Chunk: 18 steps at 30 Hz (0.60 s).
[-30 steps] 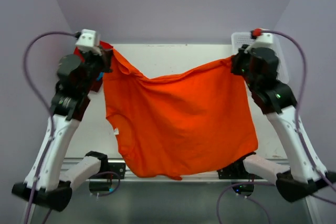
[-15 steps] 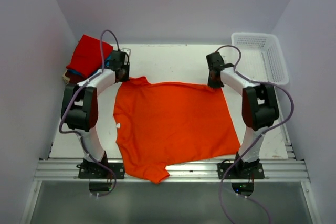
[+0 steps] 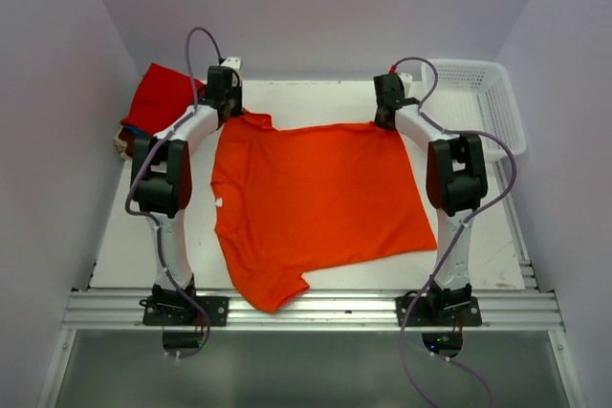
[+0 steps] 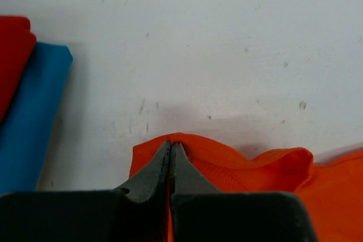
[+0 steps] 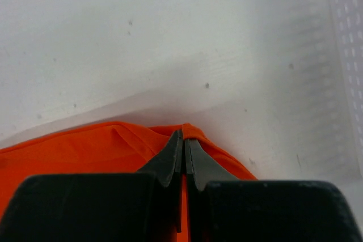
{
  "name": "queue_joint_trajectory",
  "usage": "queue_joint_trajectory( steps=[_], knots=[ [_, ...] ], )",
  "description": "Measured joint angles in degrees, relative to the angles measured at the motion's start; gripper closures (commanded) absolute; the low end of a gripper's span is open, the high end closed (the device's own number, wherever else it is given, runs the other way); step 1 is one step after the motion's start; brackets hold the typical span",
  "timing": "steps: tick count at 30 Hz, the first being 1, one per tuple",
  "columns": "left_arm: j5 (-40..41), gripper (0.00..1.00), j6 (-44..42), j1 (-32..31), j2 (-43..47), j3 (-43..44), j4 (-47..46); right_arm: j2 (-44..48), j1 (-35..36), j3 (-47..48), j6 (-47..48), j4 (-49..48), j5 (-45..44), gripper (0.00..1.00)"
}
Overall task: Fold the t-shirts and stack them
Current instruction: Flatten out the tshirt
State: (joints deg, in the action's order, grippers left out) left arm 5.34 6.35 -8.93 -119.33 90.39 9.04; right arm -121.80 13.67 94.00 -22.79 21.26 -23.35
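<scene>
The orange t-shirt (image 3: 316,203) lies spread flat over the middle of the white table (image 3: 306,97), only its near left corner reaching past the front edge. My left gripper (image 3: 236,114) is shut on its far left corner (image 4: 187,151). My right gripper (image 3: 382,123) is shut on the far right corner (image 5: 195,133). Both arms are stretched far forward, low over the table. A red t-shirt (image 3: 158,97) lies folded at the far left on top of a turquoise-blue one (image 4: 31,117), a thin strip of which shows under it in the top view.
A white mesh basket (image 3: 478,102) stands at the far right corner. The metal rail (image 3: 306,308) runs along the near edge under the arm bases. Purple-grey walls close in on three sides.
Both arms came down from holding the shirt hanging in the air and reached forward. The shirt now lies flat, dragged a little farther toward the back.
</scene>
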Motion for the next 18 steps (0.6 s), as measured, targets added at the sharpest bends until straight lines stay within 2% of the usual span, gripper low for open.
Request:
queue_joint_trajectory(
  steps=[4,5,7,8,9,10,11,15,18],
  knots=[
    [-0.8,1.0,-0.2,0.3,-7.6,11.9,0.5,-7.9,-0.8,12.1,0.8,0.6,-0.9,1.0],
    [-1.2,0.93,-0.2,0.4,-9.4,14.5,0.6,-9.5,-0.9,14.3,0.9,0.7,-1.0,0.92],
    [-2.3,0.54,-0.3,0.8,-13.0,19.4,1.4,-13.1,-1.3,20.0,0.9,1.9,-1.4,0.49],
    [-2.7,0.05,-0.2,1.0,-14.3,21.0,1.5,-14.4,-1.6,21.8,0.8,1.9,-1.9,0.23],
    [-3.1,0.0,-0.3,1.3,-15.0,21.7,1.3,-14.8,-1.7,22.3,0.9,1.9,-2.3,0.12],
    [-3.4,0.0,0.3,1.6,-15.1,21.3,1.4,-14.8,-2.0,21.6,1.3,1.8,-2.8,0.04],
    [-3.7,0.0,0.5,1.9,-14.3,18.7,-0.7,-14.1,-2.1,19.5,1.5,0.2,-3.0,0.01],
    [-3.9,0.0,1.2,2.9,-4.4,0.8,-7.2,-6.6,-2.6,4.3,2.1,-5.4,-2.8,0.01],
    [-3.5,0.0,2.2,2.5,4.8,-8.2,-9.1,2.4,-2.4,-8.5,2.2,-10.3,-2.2,0.01]
  ],
)
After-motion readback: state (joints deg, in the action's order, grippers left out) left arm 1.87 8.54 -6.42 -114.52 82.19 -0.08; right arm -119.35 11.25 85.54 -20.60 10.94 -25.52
